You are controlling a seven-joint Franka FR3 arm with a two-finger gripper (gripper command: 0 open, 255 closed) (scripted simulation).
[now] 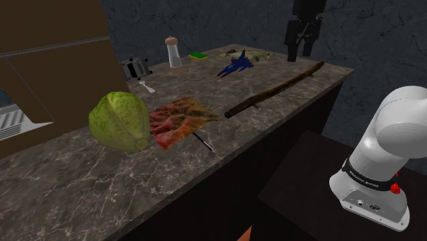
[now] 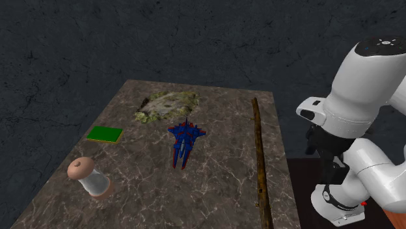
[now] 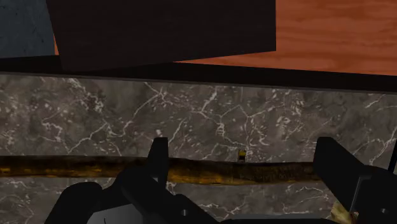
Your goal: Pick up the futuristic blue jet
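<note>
Gripper [image 3: 247, 167] open wide and empty above the stick [image 3: 76, 167]. Jet [image 2: 185, 142] lies on the counter [image 2: 215, 195] beyond the stick, toward the second exterior view's left, long axis roughly parallel to it.

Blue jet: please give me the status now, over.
Fingers open, empty, above the long stick. Jet on the counter, untouched. Stick lies between arm and jet.
</note>
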